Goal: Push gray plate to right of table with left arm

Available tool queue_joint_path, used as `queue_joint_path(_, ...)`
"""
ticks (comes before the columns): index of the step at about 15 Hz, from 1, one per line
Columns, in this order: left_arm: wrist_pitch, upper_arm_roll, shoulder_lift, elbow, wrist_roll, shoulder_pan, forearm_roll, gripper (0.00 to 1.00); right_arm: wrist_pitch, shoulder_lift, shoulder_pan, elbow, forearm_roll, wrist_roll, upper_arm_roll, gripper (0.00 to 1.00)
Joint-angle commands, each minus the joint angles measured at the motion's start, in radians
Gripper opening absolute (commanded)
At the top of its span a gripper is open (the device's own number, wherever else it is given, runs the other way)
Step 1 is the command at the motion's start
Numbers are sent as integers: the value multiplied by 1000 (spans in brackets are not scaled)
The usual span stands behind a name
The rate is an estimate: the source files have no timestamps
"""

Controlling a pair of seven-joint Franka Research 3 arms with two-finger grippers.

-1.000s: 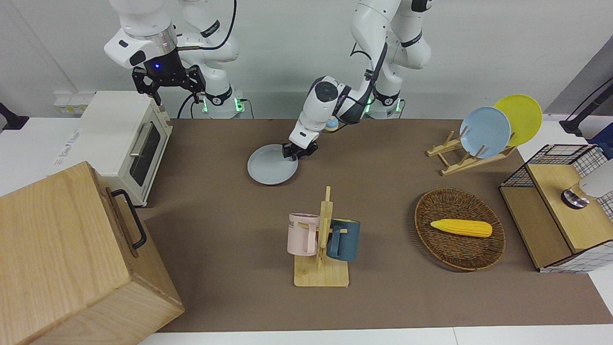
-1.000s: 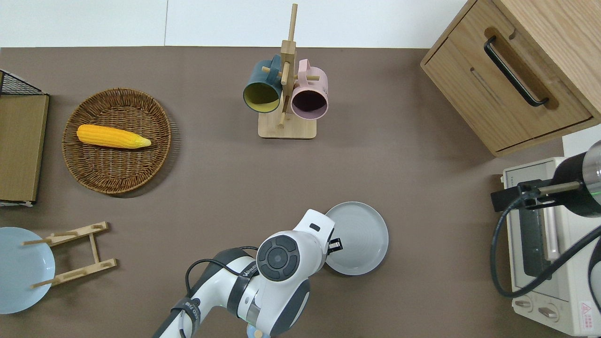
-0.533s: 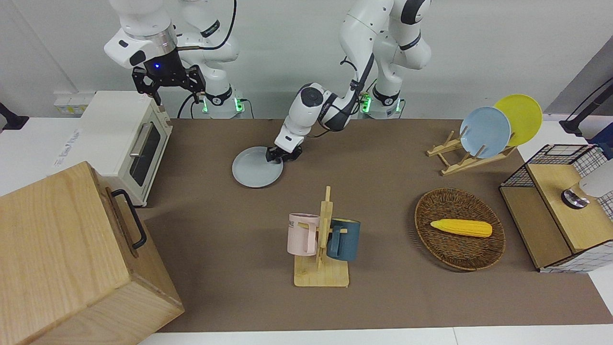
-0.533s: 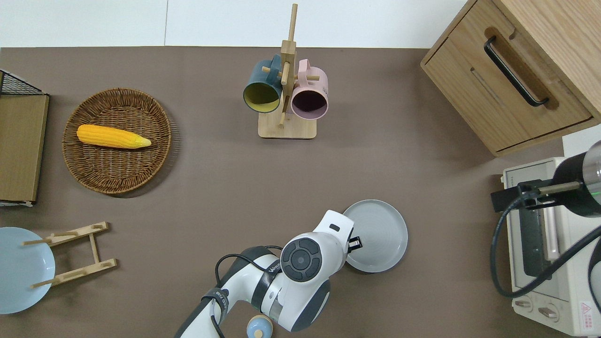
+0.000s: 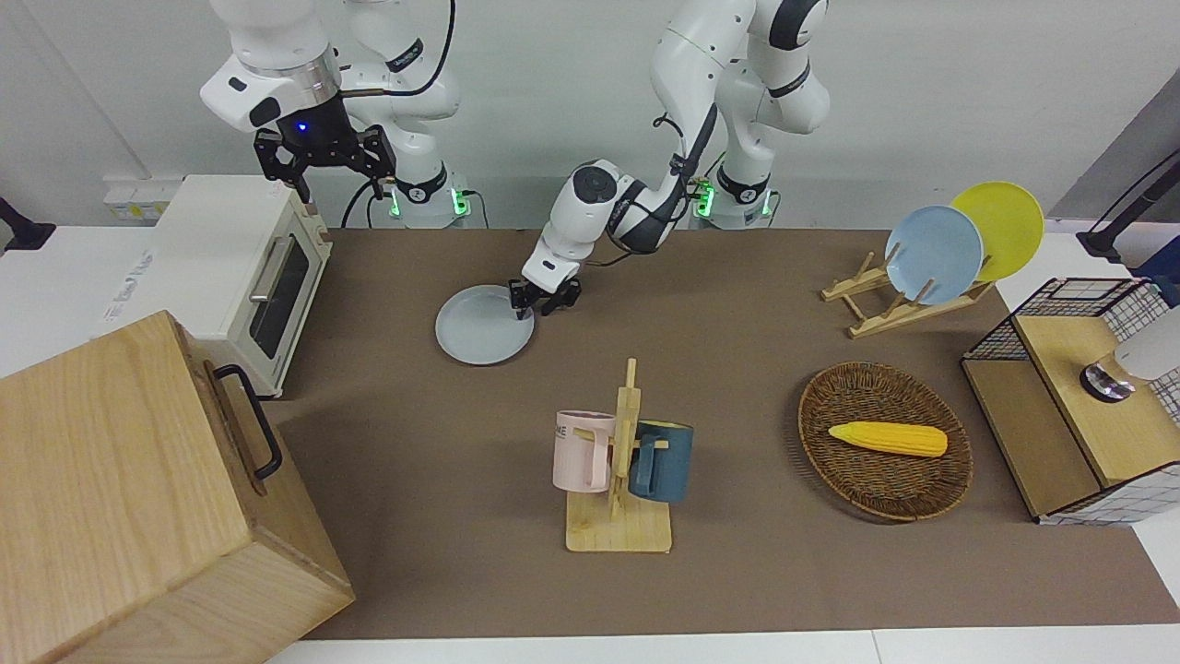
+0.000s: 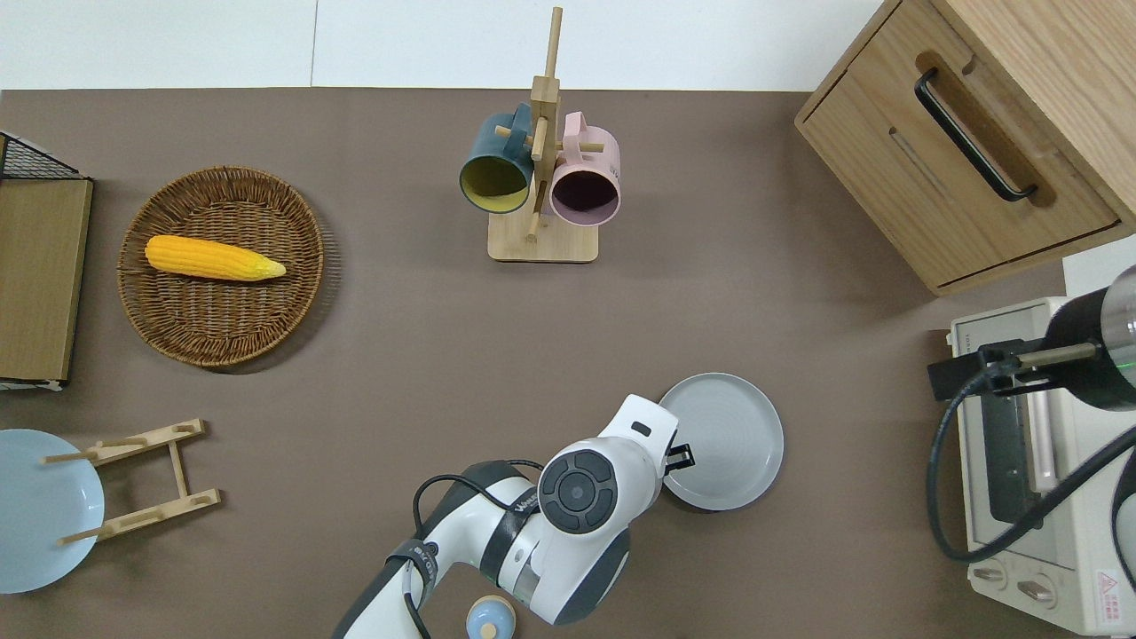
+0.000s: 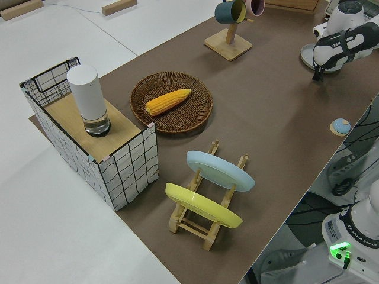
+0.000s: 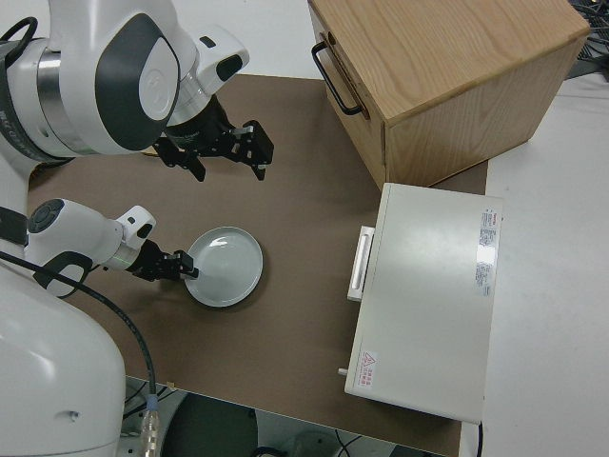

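The gray plate (image 5: 484, 325) lies flat on the brown table (image 5: 737, 387), nearer to the robots than the mug rack. It also shows in the overhead view (image 6: 723, 441) and the right side view (image 8: 225, 267). My left gripper (image 5: 533, 309) is low at the plate's rim, on the edge toward the left arm's end of the table, touching it (image 6: 682, 456) (image 8: 187, 270). My right gripper (image 5: 324, 180) is parked, with its fingers apart and empty.
A white toaster oven (image 5: 235, 267) and a wooden cabinet (image 5: 138, 498) stand at the right arm's end. A mug rack (image 5: 619, 461) stands mid-table. A wicker basket with corn (image 5: 885, 441) and a dish rack (image 5: 908, 300) are toward the left arm's end.
My left gripper has slid toward the right arm's end of the table, and the gray plate has moved with it, closer to the toaster oven. The right arm has not moved.
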State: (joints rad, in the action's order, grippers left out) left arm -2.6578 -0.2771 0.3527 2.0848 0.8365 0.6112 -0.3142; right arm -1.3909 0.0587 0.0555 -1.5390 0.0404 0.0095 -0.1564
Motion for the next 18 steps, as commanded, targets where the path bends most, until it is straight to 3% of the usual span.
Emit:
queue_joint_path(1, 16, 21, -6, -6, 19, 9, 32, 995, 6, 10, 1, -4, -2, -8, 0, 996)
queue_joint_path(5, 114, 35, -75, -6, 7, -2, 44, 995, 6, 10, 1, -4, -2, -8, 0, 996)
queue_joint_path(9, 298, 102, -173, -31, -22, -2, 155, 995, 6, 10, 1, -4, -2, -8, 0, 996)
queue_joint_path(14, 530, 269, -323, -43, -278, -1, 156, 995, 6, 10, 1, -4, -2, -8, 0, 996)
queue_joint_path(16, 596, 334, -351, -43, -342, -1, 170, 995, 6, 10, 1, -4, 0, -8, 0, 996)
queue_joint_path(18, 624, 383, -368, -43, -382, -1, 251, 995, 6, 10, 1, -4, 0, -8, 0, 996)
